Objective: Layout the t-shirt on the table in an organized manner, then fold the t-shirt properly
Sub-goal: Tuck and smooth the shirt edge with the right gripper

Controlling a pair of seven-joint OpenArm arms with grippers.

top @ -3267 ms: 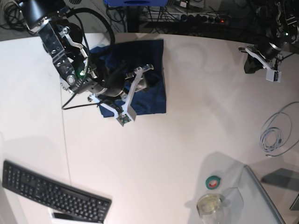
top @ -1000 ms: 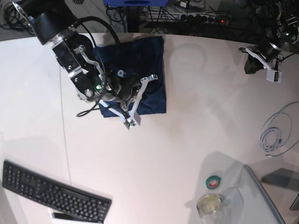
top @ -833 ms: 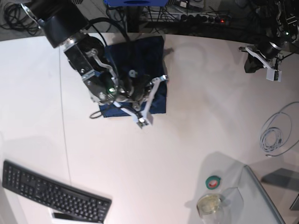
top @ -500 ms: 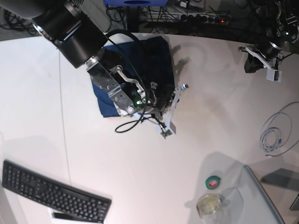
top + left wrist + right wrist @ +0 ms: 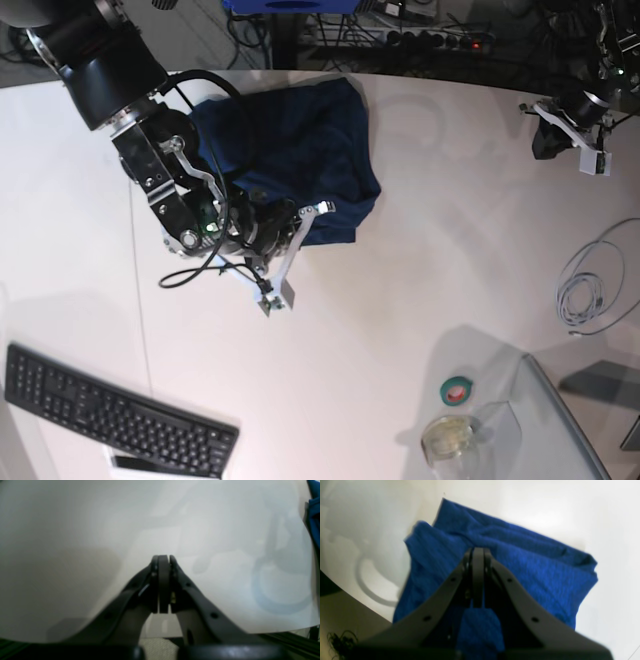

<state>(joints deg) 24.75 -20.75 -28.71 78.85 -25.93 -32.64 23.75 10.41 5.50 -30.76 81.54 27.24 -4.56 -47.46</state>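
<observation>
The dark navy t-shirt (image 5: 300, 150) lies rumpled at the far middle of the white table (image 5: 400, 300). My right gripper (image 5: 268, 205) sits at the shirt's near-right part. In the right wrist view its fingers (image 5: 477, 551) are pressed together at a ridge of the blue t-shirt (image 5: 532, 572), and the folds run up toward the tips. My left gripper (image 5: 545, 140) hovers at the far right, away from the shirt. In the left wrist view it (image 5: 161, 557) is shut on nothing above the bare table (image 5: 75, 530). A sliver of the t-shirt (image 5: 314, 512) shows at that view's right edge.
A black keyboard (image 5: 110, 410) lies at the near left, beside a thin dark seam (image 5: 140, 300). A green-and-red tape roll (image 5: 458, 390) and a glass jar (image 5: 448, 437) stand near right, beside a grey tray (image 5: 570, 430). A coiled cable (image 5: 585, 285) lies at the right edge.
The right arm swung right and then back toward the left. The shirt went from a neat rectangle to a rumpled shape bulging rightward. The left arm has barely moved.
</observation>
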